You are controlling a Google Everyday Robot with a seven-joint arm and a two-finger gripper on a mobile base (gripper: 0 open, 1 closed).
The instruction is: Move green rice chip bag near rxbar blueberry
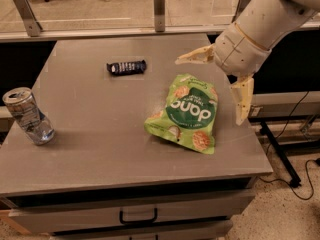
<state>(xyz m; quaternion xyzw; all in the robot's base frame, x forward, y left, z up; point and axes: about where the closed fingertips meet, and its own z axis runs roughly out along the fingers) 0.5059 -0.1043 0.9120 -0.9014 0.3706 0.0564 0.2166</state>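
Note:
The green rice chip bag [186, 113] lies flat on the grey table [100, 134], right of centre, its lettering upside down to the camera. The rxbar blueberry [126, 67], a small dark bar, lies farther back and to the left of the bag. My gripper [210, 86] hangs above the bag's far right part, open wide. One cream finger [194, 57] points left and the other finger [242, 100] points down at the bag's right side. It holds nothing.
A silver can [27, 115] stands tilted near the table's left edge. A rail with posts [159, 4] runs behind the table. A drawer with a handle [137, 217] is below the front edge. Cables lie on the floor at the right.

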